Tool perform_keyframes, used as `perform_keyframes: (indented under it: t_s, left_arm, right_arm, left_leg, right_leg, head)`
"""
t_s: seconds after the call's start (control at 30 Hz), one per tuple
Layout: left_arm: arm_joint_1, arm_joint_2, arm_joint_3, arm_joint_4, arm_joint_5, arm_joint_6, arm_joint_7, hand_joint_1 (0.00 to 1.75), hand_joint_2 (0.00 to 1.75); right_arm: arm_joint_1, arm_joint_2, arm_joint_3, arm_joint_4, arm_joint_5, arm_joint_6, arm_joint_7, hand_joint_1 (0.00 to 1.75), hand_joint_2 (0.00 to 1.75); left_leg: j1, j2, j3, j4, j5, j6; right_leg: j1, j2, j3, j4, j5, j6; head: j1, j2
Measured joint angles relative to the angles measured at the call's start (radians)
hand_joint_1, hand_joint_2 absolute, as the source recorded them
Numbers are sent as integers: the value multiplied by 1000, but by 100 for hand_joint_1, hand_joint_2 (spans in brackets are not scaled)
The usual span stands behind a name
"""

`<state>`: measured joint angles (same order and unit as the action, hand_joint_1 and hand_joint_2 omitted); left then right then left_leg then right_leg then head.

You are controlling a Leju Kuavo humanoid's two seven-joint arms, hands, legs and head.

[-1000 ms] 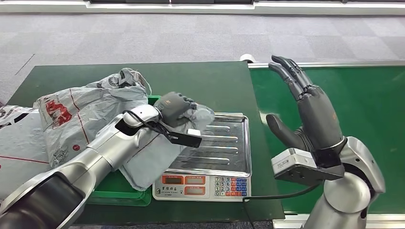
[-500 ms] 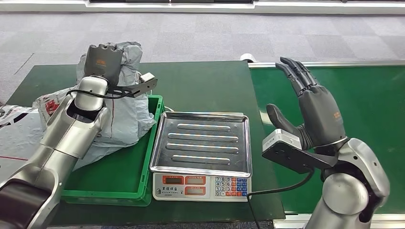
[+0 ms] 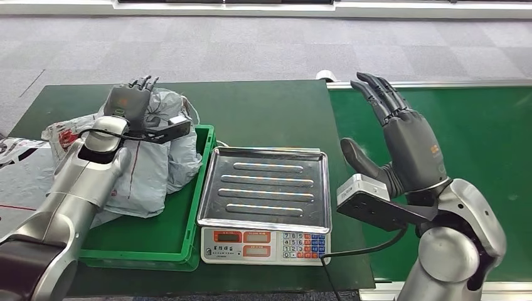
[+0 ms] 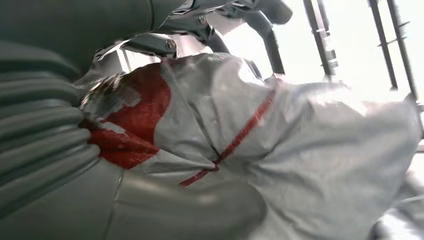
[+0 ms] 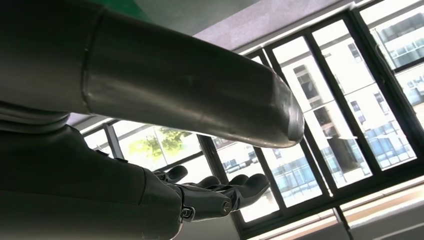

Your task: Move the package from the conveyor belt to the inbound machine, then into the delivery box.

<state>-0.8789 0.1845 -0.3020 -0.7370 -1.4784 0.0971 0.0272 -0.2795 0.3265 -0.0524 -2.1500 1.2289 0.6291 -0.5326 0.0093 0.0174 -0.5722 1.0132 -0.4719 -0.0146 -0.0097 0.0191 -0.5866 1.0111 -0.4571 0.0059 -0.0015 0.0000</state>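
The grey plastic package lies slumped in the green delivery box, leaning over its far left side. My left hand is at the package's top, fingers stretched upward and apart, with the bag loose against the palm. Up close, the package shows red print and a red stripe beside my left hand's thumb. The inbound machine, a scale with a steel tray, stands bare beside the box. My right hand is raised over the edge of the green conveyor belt, open and holding nothing.
More grey bags with red print are piled on the green table left of the box. The scale's keypad faces me and my right wrist camera's cable runs off the front edge. Grey carpet lies beyond the table.
My left arm carried the package off the scale tray, left and up, then lowered it into the green box. The hand's fingers have uncurled from the bag. The right hand barely moved.
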Motion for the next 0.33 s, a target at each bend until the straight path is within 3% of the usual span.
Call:
perform_keyframes:
  t_s: [0.17,0.33]
  left_arm:
    - [29,-42,70,-125,160,81,-129,0,0]
    - [51,-69,119,-230,222,104,-171,0,0]
  right_arm:
    - [1,0,-5,0,-16,0,-8,0,0]
    - [1,0,-7,0,-18,0,-7,0,0]
  left_leg:
    - [0,0,-1,0,0,0]
    - [0,1,-1,0,0,0]
  right_leg:
    - [-1,0,0,0,0,0]
    - [0,0,-1,0,0,0]
  head:
    - [0,0]
    - [0,0]
